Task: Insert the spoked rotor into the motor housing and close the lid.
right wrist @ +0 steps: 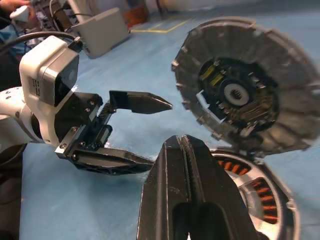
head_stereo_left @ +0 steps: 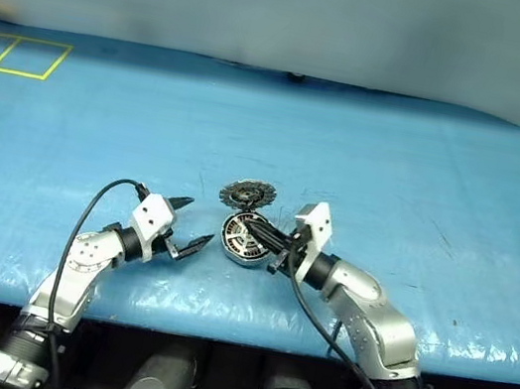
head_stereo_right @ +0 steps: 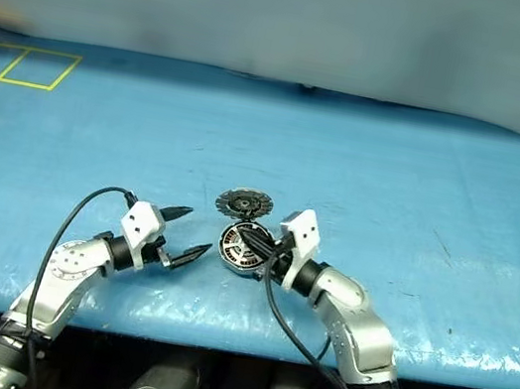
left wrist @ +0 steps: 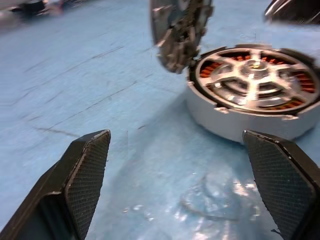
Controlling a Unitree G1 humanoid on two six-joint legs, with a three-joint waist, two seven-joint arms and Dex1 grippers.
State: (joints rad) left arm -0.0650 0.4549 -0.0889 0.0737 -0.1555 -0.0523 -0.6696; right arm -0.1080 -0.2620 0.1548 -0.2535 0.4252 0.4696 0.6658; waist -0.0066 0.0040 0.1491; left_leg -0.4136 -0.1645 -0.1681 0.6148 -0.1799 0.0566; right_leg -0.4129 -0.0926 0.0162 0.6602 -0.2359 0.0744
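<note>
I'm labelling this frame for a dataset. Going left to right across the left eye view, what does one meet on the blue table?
left gripper, open → motor housing with the spoked rotor seated in it → right gripper, shut, reaching over the housing.

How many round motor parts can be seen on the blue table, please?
2 separate pieces: the motor housing between the grippers, with the spoked rotor already seated inside, and the lid tilted up at its far edge.

A table [head_stereo_left: 423, 183] under blue sheeting carries the motor housing [head_stereo_left: 244, 240], with yellow tape squares [head_stereo_left: 12, 55] at 10 o'clock.
</note>
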